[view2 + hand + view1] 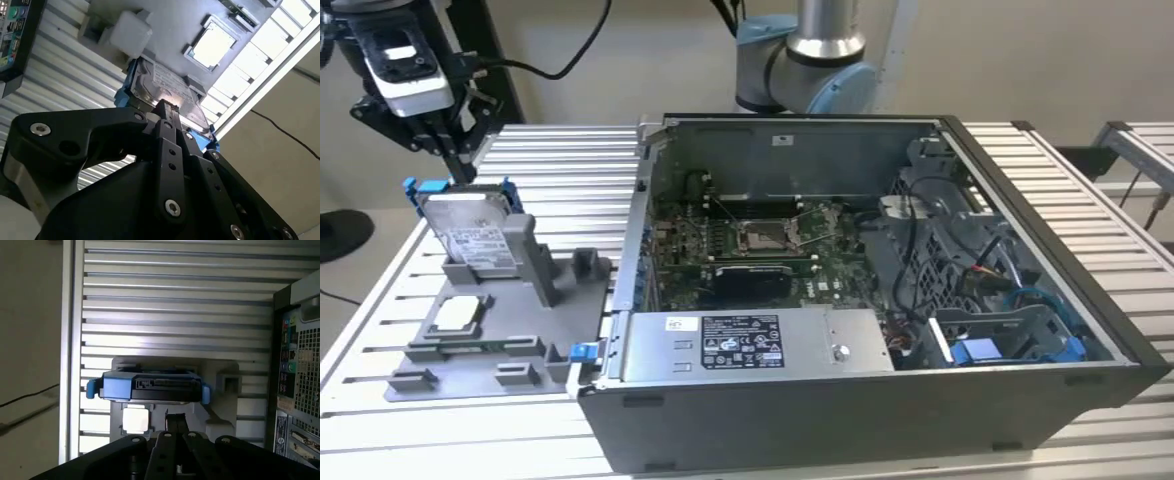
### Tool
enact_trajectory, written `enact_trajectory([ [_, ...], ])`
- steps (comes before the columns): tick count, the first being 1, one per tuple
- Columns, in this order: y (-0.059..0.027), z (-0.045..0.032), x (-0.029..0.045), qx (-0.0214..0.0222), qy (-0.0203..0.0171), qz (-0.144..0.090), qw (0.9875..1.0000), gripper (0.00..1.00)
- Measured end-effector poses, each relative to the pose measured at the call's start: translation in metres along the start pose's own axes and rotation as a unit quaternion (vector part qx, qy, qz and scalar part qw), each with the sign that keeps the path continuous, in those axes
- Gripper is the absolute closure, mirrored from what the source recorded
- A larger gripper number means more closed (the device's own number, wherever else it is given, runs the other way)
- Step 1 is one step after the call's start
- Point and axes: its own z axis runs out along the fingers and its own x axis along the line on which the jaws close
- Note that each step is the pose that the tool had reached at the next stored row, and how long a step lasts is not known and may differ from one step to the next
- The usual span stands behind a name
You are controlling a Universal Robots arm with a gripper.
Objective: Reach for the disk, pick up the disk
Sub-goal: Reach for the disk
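The disk (470, 228) stands on edge in a grey holder (520, 335) at the exterior view's left. It is silver-grey with a white label and blue rails along its edges. My black gripper (458, 165) hangs just above the disk's top edge, apart from it, with its jaws shut and nothing between them. Both wrist views look past the gripper (167, 107) (175, 419) to the disk (170, 82) (150, 387) right beyond its tips.
A small square silver chip (458, 313) lies on the holder in front of the disk. An open computer case (854, 400) fills the middle and the exterior view's right, close beside the holder. Everything rests on a slatted metal table (560, 150).
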Motion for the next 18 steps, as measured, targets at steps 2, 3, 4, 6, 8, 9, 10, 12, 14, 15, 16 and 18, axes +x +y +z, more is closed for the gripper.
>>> enact_trajectory([
  [2, 0.0089, 0.0009, 0.0000, -0.0001, 0.0000, 0.000, 1.0000, 1.00],
  [3, 0.0117, 0.0012, 0.0011, 0.0000, 0.0000, 0.000, 1.0000, 1.00],
  [4, 0.0135, 0.0016, 0.0033, 0.0000, 0.0000, 0.000, 1.0000, 1.00],
  [6, 0.0146, 0.0020, 0.0112, 0.0000, 0.0000, 0.000, 1.0000, 1.00],
  [8, 0.0148, 0.0024, 0.0203, 0.0000, 0.0000, 0.000, 1.0000, 1.00],
  [9, 0.0148, 0.0026, 0.0245, 0.0000, 0.0000, 0.000, 1.0000, 1.00],
  [10, 0.0149, 0.0028, 0.0289, 0.0000, 0.0000, 0.000, 1.0000, 1.00],
  [12, 0.0149, 0.0031, 0.0359, 0.0000, 0.0000, 0.000, 1.0000, 1.00],
  [14, 0.0138, 0.0031, 0.0395, 0.0000, 0.0001, 0.000, 1.0000, 1.00],
  [15, 0.0130, 0.0032, 0.0410, 0.0000, 0.0000, -0.001, 1.0000, 1.00],
  [16, 0.0124, 0.0032, 0.0428, 0.0000, 0.0000, 0.000, 1.0000, 1.00],
  [18, 0.0110, 0.0033, 0.0463, 0.0000, 0.0000, 0.000, 1.0000, 1.00],
])
